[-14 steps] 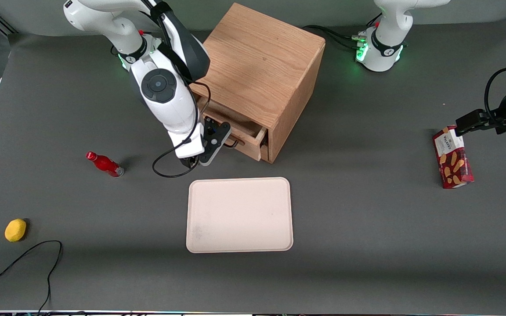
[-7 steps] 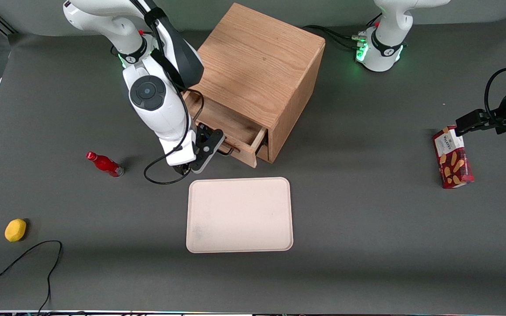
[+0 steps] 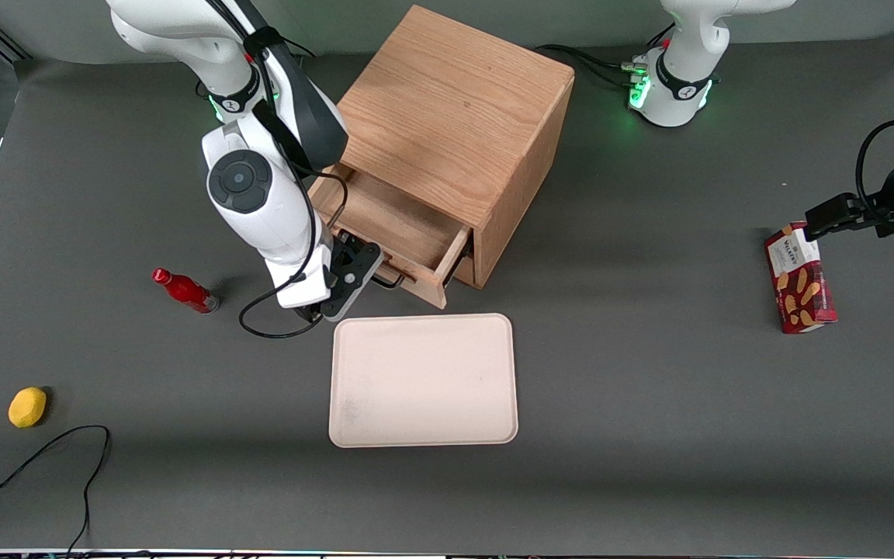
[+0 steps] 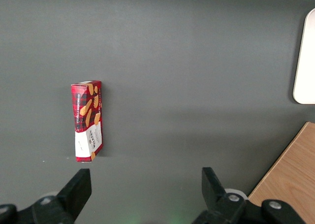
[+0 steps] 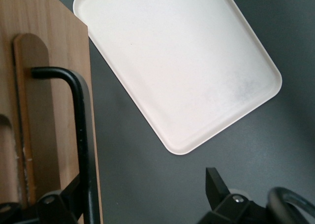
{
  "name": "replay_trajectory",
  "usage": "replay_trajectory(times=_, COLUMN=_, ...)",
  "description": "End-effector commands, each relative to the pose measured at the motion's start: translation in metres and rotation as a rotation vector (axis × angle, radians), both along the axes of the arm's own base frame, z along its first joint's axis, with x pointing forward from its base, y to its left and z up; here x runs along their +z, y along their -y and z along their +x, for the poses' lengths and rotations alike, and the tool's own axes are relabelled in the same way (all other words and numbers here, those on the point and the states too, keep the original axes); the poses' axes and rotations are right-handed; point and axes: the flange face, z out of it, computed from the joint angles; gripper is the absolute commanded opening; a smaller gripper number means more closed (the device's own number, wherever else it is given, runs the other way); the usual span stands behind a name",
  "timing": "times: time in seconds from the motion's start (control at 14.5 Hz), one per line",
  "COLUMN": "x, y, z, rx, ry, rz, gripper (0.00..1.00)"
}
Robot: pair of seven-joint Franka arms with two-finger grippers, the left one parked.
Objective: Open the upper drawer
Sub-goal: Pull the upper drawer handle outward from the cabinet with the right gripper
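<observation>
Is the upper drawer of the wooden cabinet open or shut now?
Open. The upper drawer sticks out of the cabinet, its bare inside showing, and the gripper is at its black handle.

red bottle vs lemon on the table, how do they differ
The red bottle is long, slim and lying on its side; the lemon is a small rounded yellow lump. The bottle lies farther from the front camera, closer to the gripper at the upper drawer. Both rest loose on the table, toward the working arm's end.
</observation>
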Motion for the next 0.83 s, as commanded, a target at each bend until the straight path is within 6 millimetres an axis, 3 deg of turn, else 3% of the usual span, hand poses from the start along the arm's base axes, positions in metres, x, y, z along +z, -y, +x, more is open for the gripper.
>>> replay_trajectory(times=0.0, x=0.001, y=0.003, z=0.013, rx=0.027, ry=-0.012, rz=0.042, gripper=1.00)
replay_trajectory(times=0.14, x=0.003, y=0.012, z=0.019, rx=-0.002, ry=-0.025, rz=0.067, gripper=1.00)
replay_trajectory(times=0.76, x=0.006, y=0.021, z=0.031, rx=0.054, ry=-0.027, rz=0.053, gripper=1.00)
